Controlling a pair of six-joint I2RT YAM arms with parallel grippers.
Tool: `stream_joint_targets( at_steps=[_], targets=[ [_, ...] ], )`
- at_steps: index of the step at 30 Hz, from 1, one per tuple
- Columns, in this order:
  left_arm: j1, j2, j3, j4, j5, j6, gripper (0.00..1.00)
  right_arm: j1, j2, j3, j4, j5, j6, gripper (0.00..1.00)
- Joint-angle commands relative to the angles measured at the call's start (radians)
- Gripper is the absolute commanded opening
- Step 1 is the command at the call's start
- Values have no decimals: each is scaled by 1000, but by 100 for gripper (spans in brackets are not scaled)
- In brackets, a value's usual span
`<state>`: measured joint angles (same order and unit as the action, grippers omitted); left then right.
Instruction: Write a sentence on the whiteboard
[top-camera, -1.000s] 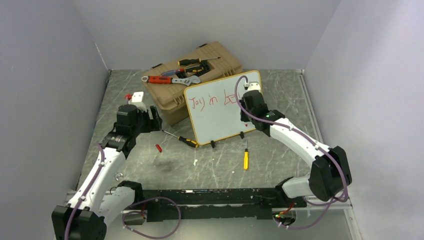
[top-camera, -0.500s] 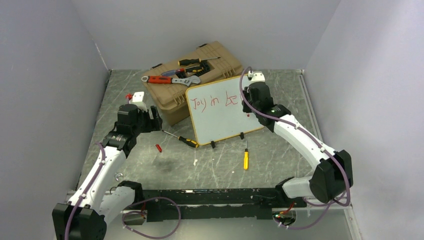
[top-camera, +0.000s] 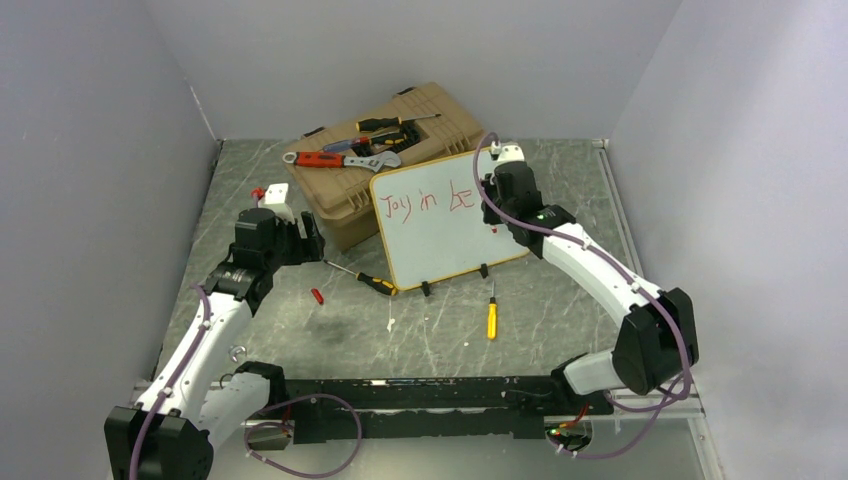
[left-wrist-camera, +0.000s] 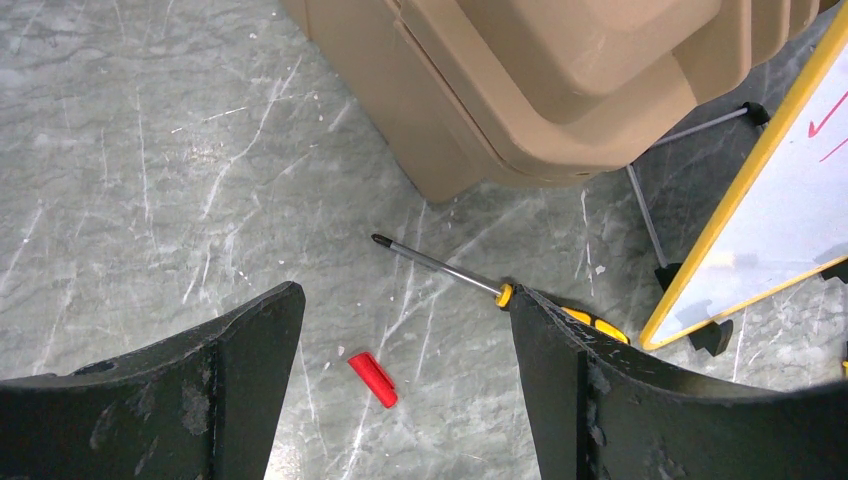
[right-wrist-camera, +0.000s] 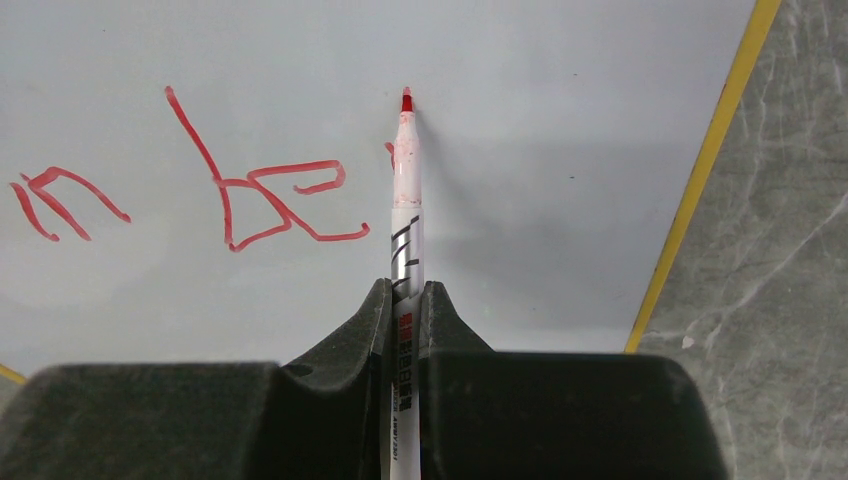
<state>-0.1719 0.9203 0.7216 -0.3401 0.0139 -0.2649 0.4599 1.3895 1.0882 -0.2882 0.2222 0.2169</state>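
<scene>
The whiteboard stands tilted on black clip feet, leaning by the tan toolbox. Its sentence reads "Joy in be" in red; in the right wrist view the "be" lies left of the pen tip. My right gripper is shut on a white marker, whose red tip is at the board surface beside a short red stroke. The right gripper is at the board's upper right. My left gripper hangs open over the table, nothing between its fingers; it sits left of the toolbox.
The tan toolbox carries a red-handled wrench and screwdrivers on its lid. A yellow-black screwdriver, a red marker cap and a small yellow screwdriver lie on the grey marble table. Grey walls close three sides.
My right gripper moved a little up along the board, staying just right of the "be"; the letters show uncovered. The left arm has not moved.
</scene>
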Motion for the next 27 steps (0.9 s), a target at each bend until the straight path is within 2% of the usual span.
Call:
stream_joint_targets(
  at_steps=[1,12,27],
  targets=[
    [-3,-3,-5,35,7,14,81,-10,20,51,31,-22,-18,0],
    [-3,3,-4,41,9,15,81,-10,-92,-40,26,28,5,0],
    [-3,-6,-5,37,11,13,81,-10,-53,-73,4,3,40,0]
  ],
)
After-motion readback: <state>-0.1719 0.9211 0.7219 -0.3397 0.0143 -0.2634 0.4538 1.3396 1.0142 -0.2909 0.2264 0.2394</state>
